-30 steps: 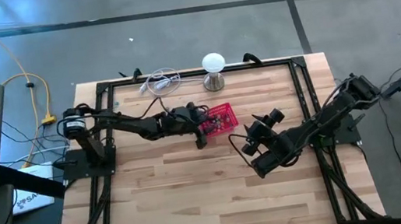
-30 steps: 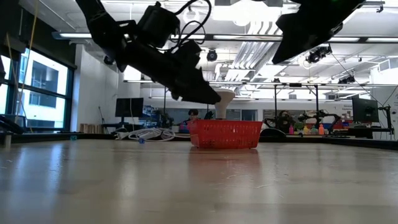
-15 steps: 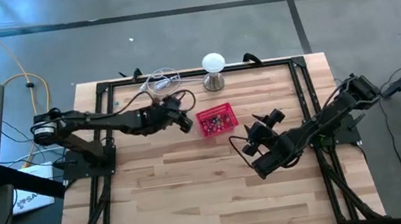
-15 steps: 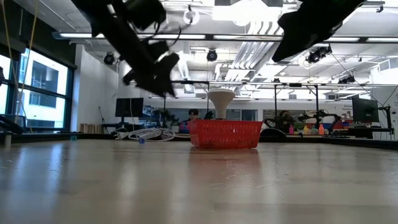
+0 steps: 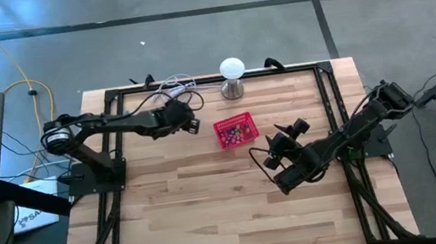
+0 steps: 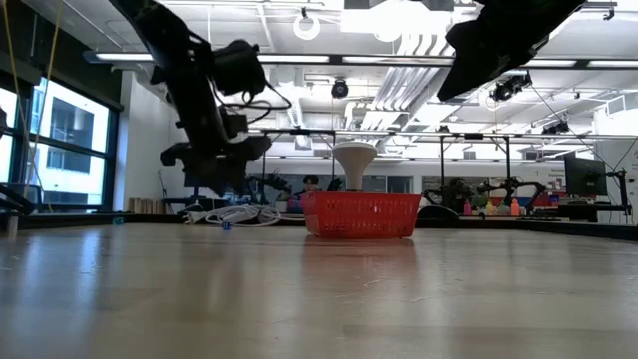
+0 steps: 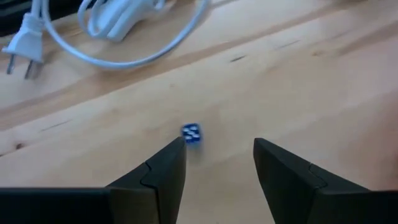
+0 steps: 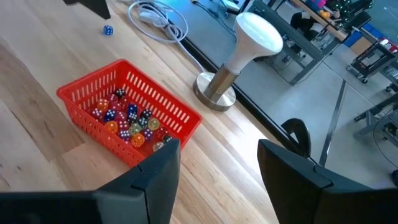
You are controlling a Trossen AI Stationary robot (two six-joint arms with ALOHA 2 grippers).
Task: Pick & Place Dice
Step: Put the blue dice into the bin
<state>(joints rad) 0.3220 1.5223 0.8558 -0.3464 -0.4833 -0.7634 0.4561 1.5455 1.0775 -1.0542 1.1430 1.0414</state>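
Observation:
A red mesh basket [image 5: 234,130] [image 8: 127,118] [image 6: 361,214] stands on the wooden table, far of its middle, with many small dice [image 8: 127,124] in mixed colours lying inside. One blue die [image 7: 191,132] [image 8: 107,30] lies alone on the bare wood to the basket's left. My left gripper [image 5: 190,126] [image 7: 219,144] hangs open above the table, and the blue die lies just ahead of one fingertip, untouched. My right gripper [image 5: 260,163] [image 8: 219,149] waits open in the air on the basket's near right side, facing it.
A white ball-shaped lamp on a metal base [image 5: 232,77] [image 8: 245,50] stands at the far edge behind the basket. A white cord with a plug [image 5: 170,87] [image 7: 112,25] lies coiled at the far edge, left of the lamp. Bare wood spreads over the table's near half.
My left gripper has drawn away from the basket's left side toward the table's left and far edges, rolling and tipping as it went; it now hangs near the lone blue die. The basket has stayed where it was.

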